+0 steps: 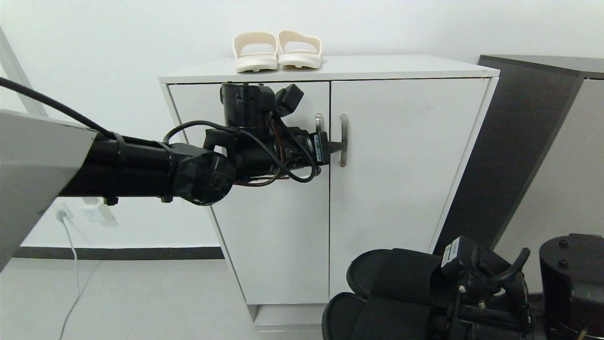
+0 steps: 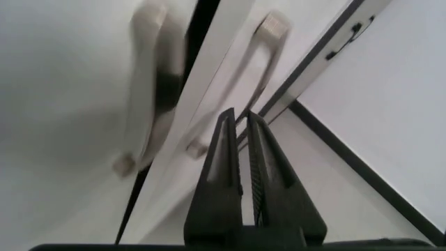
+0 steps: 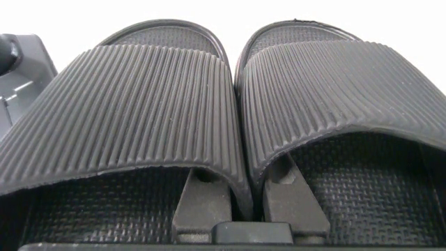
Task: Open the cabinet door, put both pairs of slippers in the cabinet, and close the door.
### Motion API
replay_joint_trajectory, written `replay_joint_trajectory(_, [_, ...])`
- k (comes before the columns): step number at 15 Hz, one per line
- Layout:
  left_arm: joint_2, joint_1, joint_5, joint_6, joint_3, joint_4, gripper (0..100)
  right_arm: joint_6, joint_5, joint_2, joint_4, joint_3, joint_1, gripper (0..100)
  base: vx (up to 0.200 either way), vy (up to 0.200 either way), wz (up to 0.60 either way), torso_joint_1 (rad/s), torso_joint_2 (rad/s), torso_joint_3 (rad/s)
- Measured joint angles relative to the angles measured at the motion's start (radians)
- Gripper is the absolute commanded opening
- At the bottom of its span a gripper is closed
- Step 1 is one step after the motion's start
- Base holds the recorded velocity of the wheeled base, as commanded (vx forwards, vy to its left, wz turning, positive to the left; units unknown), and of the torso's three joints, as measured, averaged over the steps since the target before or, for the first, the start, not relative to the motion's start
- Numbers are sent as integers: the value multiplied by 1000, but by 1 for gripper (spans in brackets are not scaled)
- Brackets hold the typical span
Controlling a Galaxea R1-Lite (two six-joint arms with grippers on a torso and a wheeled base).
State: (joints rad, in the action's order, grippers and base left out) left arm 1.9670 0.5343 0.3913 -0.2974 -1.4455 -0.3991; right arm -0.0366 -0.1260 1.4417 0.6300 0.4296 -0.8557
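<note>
A white two-door cabinet [image 1: 406,198] stands ahead, with a pair of cream slippers [image 1: 277,51] on its top. My left gripper [image 1: 336,147] is at the right door's metal handle [image 1: 344,140]. In the left wrist view its fingers [image 2: 224,150] are shut to a thin slit, their tips against that handle [image 2: 263,59]. A dark gap [image 2: 197,31] runs between the doors. Low at the front, my right gripper [image 3: 245,206] is shut on a pair of black ribbed slippers [image 1: 391,278], one finger inside each shoe, clamping their touching inner walls [image 3: 240,125].
A dark grey cabinet [image 1: 519,156] stands close against the white cabinet's right side. On the left wall a socket [image 1: 63,215] has a cable hanging to the pale floor [image 1: 141,302], which lies bare to the left of the cabinet.
</note>
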Motion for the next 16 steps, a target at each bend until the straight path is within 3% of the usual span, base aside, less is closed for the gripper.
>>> replay_joint_trajectory(4, [-65,15,2,1,94,-38,0,0,-36,0,0,-13,-10,0,0,0,0,0,0,0])
replay_joint_trajectory(11, [-244,44,10,-3,354,-153,0,0,-47,-2,2,-32,-21,0,0,0,0,0,0,0])
replay_joint_trajectory(14, [-272,9,43,-11,369,-156,0,0,-47,-1,2,-34,-25,0,0,0,0,0,0,0])
replay_joint_trajectory(16, [-254,-23,69,-11,332,-156,0,0,-47,-1,1,-34,-26,0,0,0,0,0,0,0])
